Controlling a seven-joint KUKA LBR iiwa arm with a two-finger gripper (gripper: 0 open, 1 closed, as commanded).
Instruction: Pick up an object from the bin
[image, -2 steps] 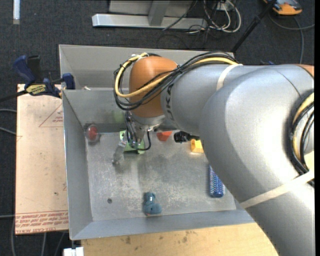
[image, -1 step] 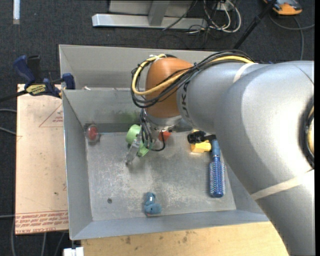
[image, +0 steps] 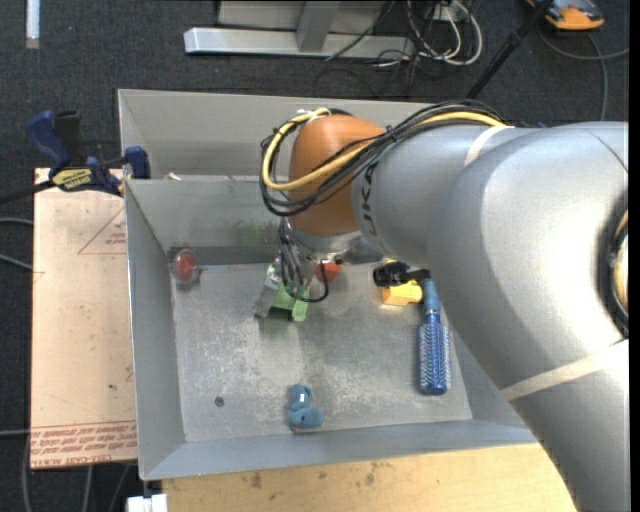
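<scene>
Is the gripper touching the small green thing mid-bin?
Cannot tell. The camera view shows the gripper directly over the green thing, overlapping it; neither contact nor a gap is plain.

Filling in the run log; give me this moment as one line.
arm: gripper low over small green thing | place: bin centre | nearby: yellow-and-black thing, blue brush at view's right
</scene>
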